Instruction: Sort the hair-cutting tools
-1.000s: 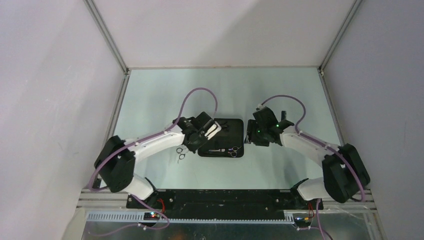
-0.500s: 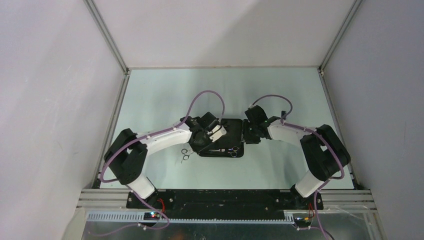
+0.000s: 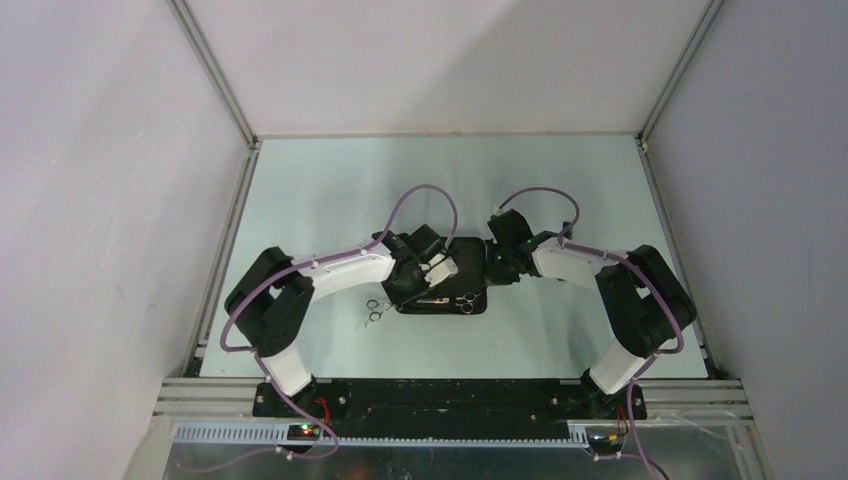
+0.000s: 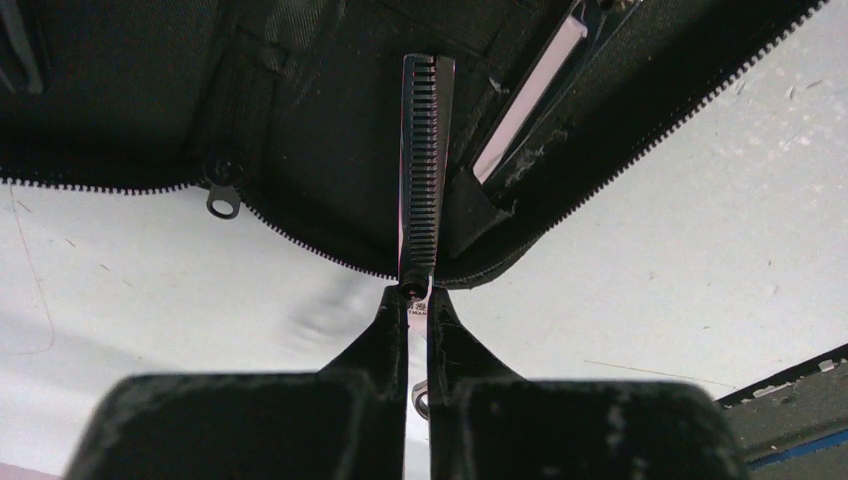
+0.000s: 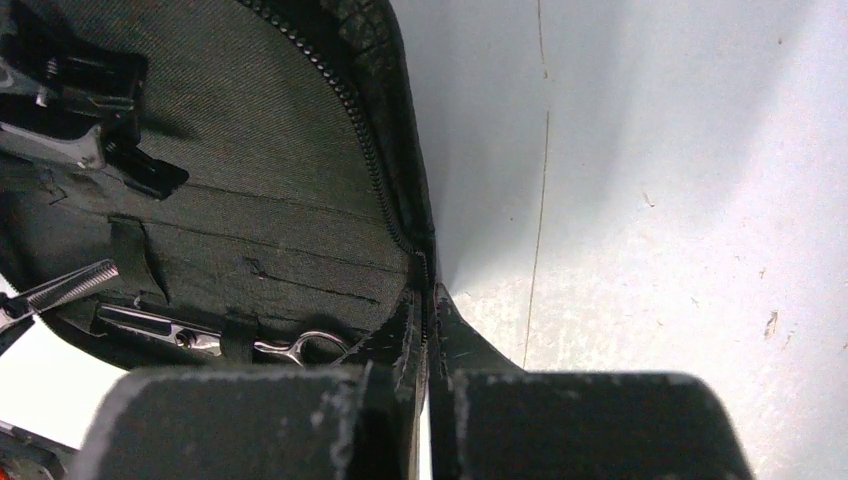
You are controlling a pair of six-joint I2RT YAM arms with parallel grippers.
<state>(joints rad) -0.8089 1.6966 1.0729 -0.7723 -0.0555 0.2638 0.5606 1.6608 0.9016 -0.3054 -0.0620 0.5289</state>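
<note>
Insertion seems to be the step in hand. The left hand (image 4: 418,298) is pinched tight on the toothed scissors (image 4: 425,150) right at the pivot. The blades point away from it over the open case (image 5: 250,130), and a ring handle peeks out below between the fingers. The right hand (image 5: 425,295) is clamped shut on the case's zip rim at its right edge, apparently to steady it.

To do this well, the right-hand grip should hold firm so the case cannot slide on the table (image 3: 560,180). The blades should go in low and flat along the lining, tip first, toward what looks like a free elastic loop just ahead of the tip in the right wrist view. The hold at the pivot is narrow, so the scissors may swivel if the tip snags on a strap or the zip teeth. A slow push in line with the blades should guard against that. Whether the tip touches the lining I cannot tell.

From the left hand, the toothed scissors run straight out from the fingertips, over the case's rim and into its interior. Just beside them lie the strapped scissors (image 5: 190,338), already in place. The ring handles of the held scissors (image 3: 372,311) show just left of the case.
</note>
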